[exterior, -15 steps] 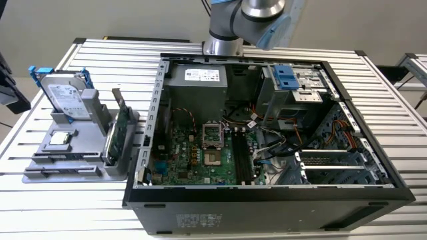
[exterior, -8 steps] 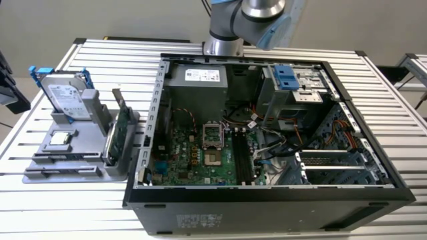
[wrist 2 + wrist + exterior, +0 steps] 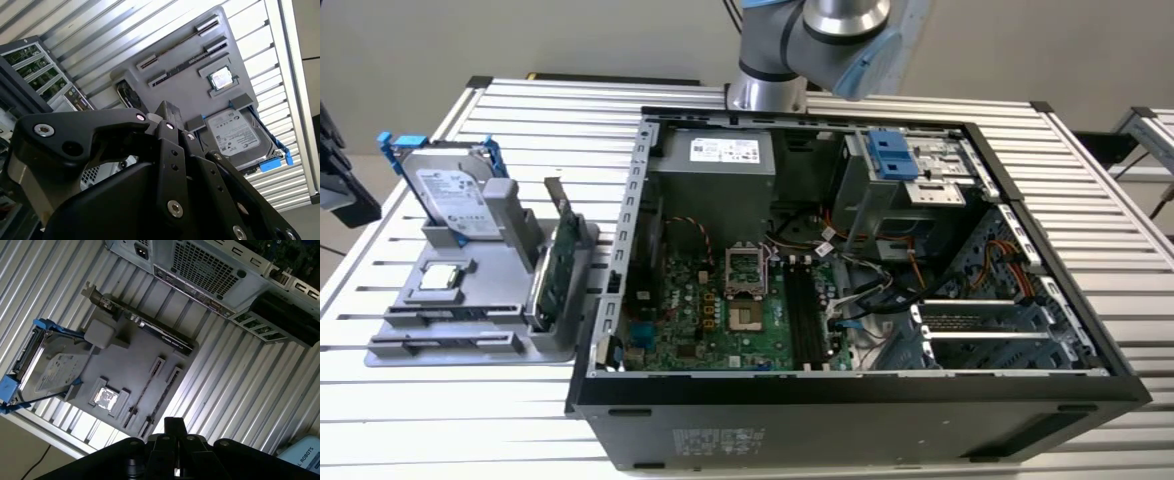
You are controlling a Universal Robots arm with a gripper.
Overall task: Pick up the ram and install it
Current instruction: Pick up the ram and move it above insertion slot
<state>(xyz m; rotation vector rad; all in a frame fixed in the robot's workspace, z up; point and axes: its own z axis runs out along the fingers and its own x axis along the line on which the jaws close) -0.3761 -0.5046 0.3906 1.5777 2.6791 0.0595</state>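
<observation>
Hovering black robot hand; closed, holding nothing. Slim dark ram stick stands edge-on in grey slotted tray, probably easing pickup.

A grey plastic tray is sitting on the slatted metal table, at the exterior view's left of the open black computer case. On it, a silver hard drive is standing rearmost, a green expansion card is standing nearest the case, and the slim dark ram stick is standing on edge frontmost.

likely a robotics lab: slatted aluminium bench, opened computer case.
</observation>
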